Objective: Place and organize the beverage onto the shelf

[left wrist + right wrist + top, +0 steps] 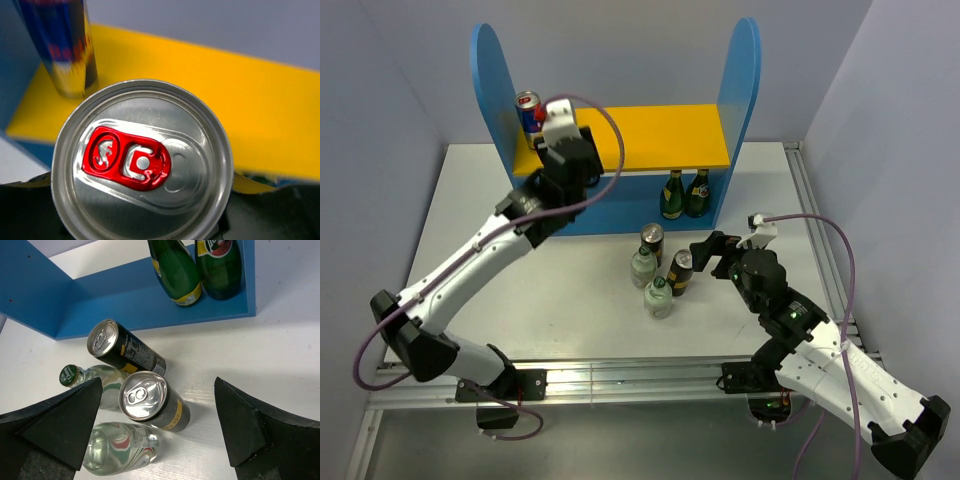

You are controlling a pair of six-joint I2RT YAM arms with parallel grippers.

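The shelf (620, 135) has blue side panels and a yellow upper board (225, 100). A blue-and-silver can (527, 110) (65, 45) stands at the board's left end. My left gripper (544, 138) is shut on a slim can with a red tab (142, 160), gold at its edge, held just right of the blue can over the board's front edge. My right gripper (712, 256) (156, 426) is open above a black-and-gold can (150, 402) (680, 272) on the table, not touching it. Another black-and-gold can (125, 350) and two clear bottles (97, 377) (120, 447) stand close by.
Two green bottles (672, 195) (698, 193) stand on the shelf's lower level at the right, also seen in the right wrist view (175, 270) (220, 265). The white table (520, 300) ends at a metal rail near the arm bases. Grey walls close in on both sides.
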